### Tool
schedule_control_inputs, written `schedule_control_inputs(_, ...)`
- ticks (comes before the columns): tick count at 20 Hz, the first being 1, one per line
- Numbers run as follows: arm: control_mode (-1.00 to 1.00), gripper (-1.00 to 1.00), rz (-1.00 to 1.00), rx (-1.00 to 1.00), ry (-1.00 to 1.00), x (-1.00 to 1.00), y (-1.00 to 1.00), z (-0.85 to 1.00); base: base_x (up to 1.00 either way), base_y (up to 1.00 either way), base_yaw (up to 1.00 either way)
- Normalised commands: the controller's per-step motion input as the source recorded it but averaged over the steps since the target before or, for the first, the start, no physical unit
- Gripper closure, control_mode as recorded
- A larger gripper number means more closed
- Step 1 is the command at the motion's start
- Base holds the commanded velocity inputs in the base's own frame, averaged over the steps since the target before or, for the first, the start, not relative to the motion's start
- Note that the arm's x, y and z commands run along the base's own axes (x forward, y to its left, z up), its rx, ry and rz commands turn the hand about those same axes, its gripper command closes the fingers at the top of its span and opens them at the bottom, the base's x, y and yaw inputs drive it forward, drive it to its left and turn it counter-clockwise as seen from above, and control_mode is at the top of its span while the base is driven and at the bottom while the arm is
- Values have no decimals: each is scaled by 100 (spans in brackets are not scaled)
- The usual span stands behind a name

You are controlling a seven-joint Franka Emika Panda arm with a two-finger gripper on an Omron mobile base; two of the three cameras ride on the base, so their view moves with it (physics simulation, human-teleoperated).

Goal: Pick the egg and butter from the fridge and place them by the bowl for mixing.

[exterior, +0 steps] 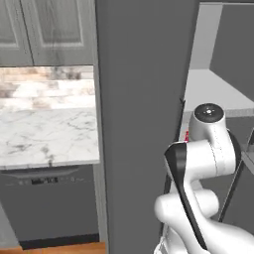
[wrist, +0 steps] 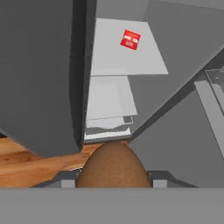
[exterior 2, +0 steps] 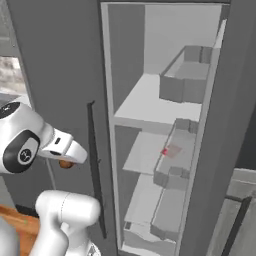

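The brown egg (wrist: 113, 164) sits between my gripper's (wrist: 113, 182) two fingers, which are shut on it, in the hand view. From the right base view the egg (exterior 2: 65, 164) peeks out under the white hand, left of the fridge (exterior 2: 150, 100) and outside it. The fridge stands open, with pale grey shelves (wrist: 122, 57) inside. Its dark front (exterior: 144, 99) fills the middle of the left base view. The butter is the red packet on the fridge shelf; the bowl is out of view.
A small red packet (exterior 2: 165, 151) lies on a middle shelf, also seen as the red packet (wrist: 130, 39) in the hand view. Door bins (exterior 2: 182, 82) hang to the right. A marble counter (exterior: 44, 134) over a dishwasher (exterior: 49, 198) lies left. Wooden floor (wrist: 26, 162) is below.
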Motion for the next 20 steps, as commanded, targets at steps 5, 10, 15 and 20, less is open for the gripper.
schedule_control_inputs(5, 100, 100, 0, 0, 0, 0, 0, 0, -13, 29, 91)
schedule_control_inputs(10, 100, 100, 0, 0, 0, 0, 0, 0, -4, 33, 87)
schedule_control_inputs(15, 100, 100, 0, 0, 0, 0, 0, 0, 6, 47, 64)
schedule_control_inputs(20, 100, 100, 0, 0, 0, 0, 0, 0, 60, 70, 10)
